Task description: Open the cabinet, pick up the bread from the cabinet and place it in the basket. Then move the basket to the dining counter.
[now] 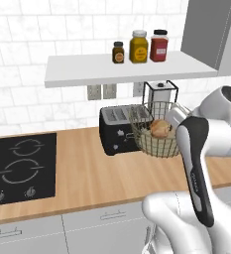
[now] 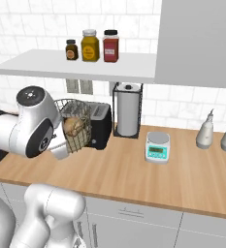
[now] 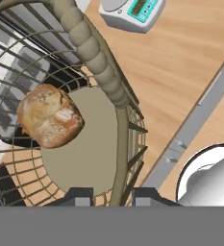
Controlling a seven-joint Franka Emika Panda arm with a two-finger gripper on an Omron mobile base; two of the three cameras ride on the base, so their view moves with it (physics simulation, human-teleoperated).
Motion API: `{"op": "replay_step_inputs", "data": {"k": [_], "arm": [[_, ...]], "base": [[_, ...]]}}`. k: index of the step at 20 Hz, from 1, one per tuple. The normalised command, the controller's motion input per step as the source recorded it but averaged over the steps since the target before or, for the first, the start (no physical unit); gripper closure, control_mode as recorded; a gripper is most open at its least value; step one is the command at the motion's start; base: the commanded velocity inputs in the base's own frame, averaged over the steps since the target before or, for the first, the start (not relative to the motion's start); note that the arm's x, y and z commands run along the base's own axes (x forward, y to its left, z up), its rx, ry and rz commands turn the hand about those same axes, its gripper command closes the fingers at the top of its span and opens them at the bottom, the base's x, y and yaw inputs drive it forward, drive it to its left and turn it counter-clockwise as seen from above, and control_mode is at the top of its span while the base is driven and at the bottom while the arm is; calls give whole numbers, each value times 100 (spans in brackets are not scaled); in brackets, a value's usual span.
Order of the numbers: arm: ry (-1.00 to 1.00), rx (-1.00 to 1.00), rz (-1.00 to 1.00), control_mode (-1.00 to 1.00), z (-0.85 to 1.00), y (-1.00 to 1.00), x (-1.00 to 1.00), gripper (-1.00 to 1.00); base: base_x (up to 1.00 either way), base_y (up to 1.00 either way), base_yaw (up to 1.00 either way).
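**Gripper open around the basket rim, bread inside**

The gripper (image 3: 112, 196) is open around the rim of the basket (image 1: 159, 144), one finger on each side of the wire wall. The bread (image 3: 50, 115) rests inside on the flat base, a little away from the fingers. The basket stands upright on the counter beside the black toaster (image 1: 114, 130), with the paper towel holder (image 2: 127, 111) and kitchen scale (image 2: 157, 147) nearby. The arm hides part of the basket.

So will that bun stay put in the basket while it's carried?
Probably yes: the bun is round and loose, but it rests on the flat base. The basket stands upright, and its tall mesh walls should keep it in.
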Motion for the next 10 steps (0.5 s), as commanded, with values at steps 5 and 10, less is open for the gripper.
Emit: {"op": "replay_step_inputs", "data": {"k": [5, 10], "arm": [[0, 0, 0, -100, 0, 0, 0, 100], [0, 0, 0, -100, -1, 0, -2, 100]], "base": [[0, 0, 0], [0, 0, 0]]}}
